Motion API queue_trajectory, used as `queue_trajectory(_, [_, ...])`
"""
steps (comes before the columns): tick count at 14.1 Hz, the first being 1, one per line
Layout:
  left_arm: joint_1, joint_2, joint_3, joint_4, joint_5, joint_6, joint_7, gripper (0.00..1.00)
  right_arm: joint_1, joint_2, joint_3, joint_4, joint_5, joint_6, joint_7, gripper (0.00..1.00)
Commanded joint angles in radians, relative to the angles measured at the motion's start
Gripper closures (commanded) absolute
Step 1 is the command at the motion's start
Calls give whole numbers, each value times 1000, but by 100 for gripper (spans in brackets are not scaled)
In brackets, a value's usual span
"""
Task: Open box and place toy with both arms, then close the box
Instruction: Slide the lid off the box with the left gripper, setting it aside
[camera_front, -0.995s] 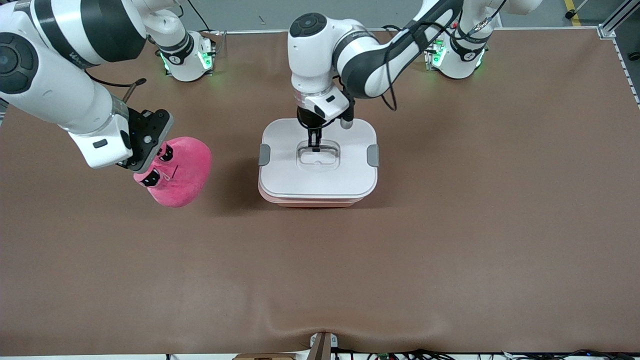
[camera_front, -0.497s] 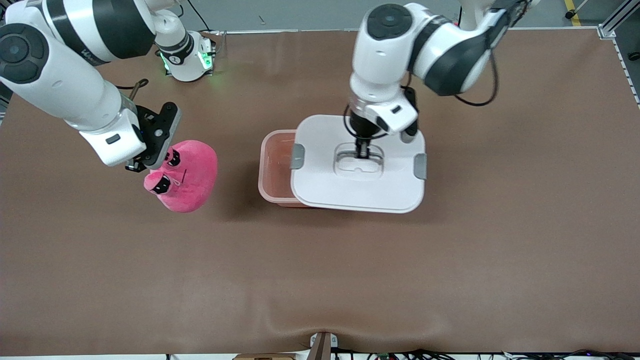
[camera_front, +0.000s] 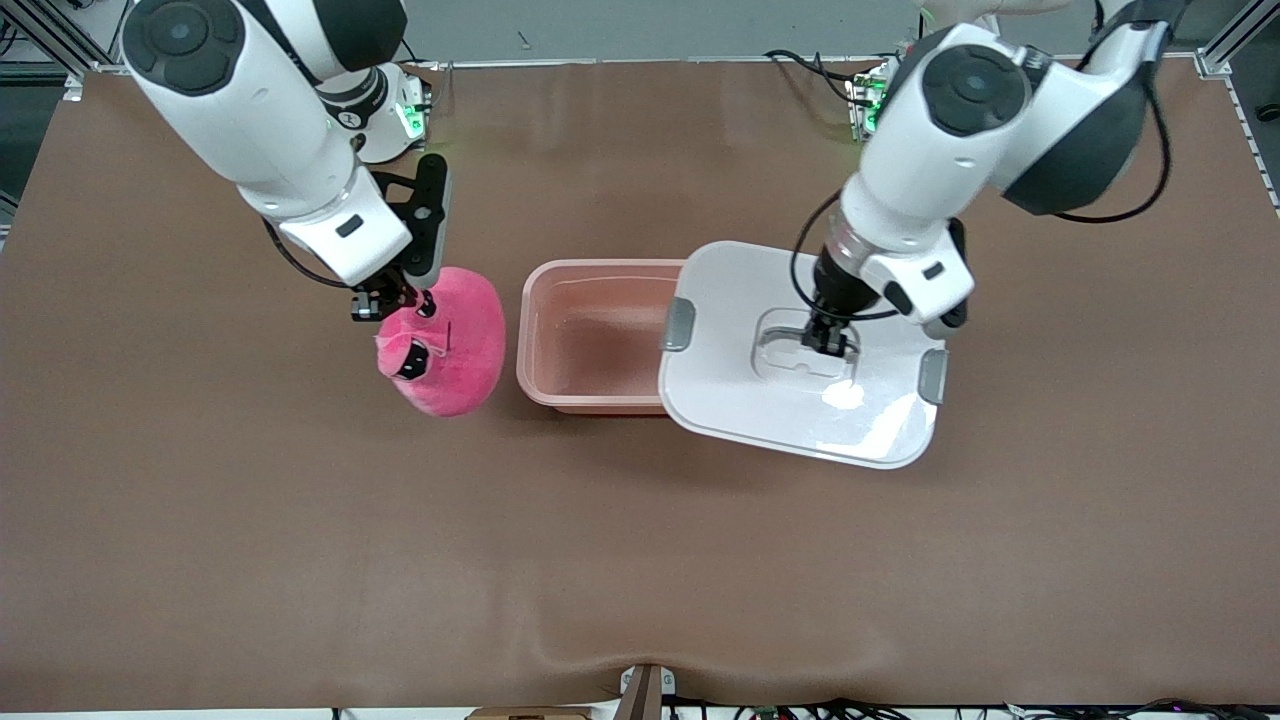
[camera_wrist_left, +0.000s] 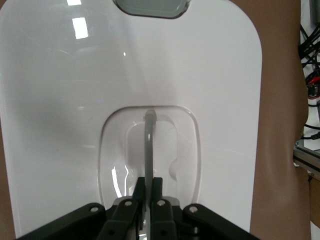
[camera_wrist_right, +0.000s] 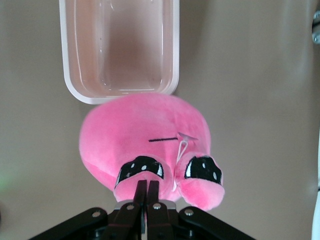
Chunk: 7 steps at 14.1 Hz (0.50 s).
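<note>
1. The table, covered in brown, carries the opened box near its middle; the tub's long axis runs between the two arms' ends of the table, its mouth facing up and nothing inside.
2. The white lid is held off the tub toward the left arm's end, slightly skewed, one edge overlapping the tub's rim; the left gripper is clamped on the clear handle.
3. The pink plush toy hangs just beside the tub toward the right arm's end, pinched at its face by the right gripper, jaws together; its rounded body points toward the tub.
4. The placing step is judged in hand: next the toy needs carrying over the tub and releasing, with the lid kept clear.
</note>
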Motion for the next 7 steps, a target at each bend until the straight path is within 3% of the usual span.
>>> queue_trajectory(1, [84,-26,-8,-14,-57,-57,144,100,23,7,-10,23,6,36,-155,100])
queue_trajectory(7, [175,-17,-7,-15,-121,-115,284,100,78,8,-7,18,7,43,-237,100])
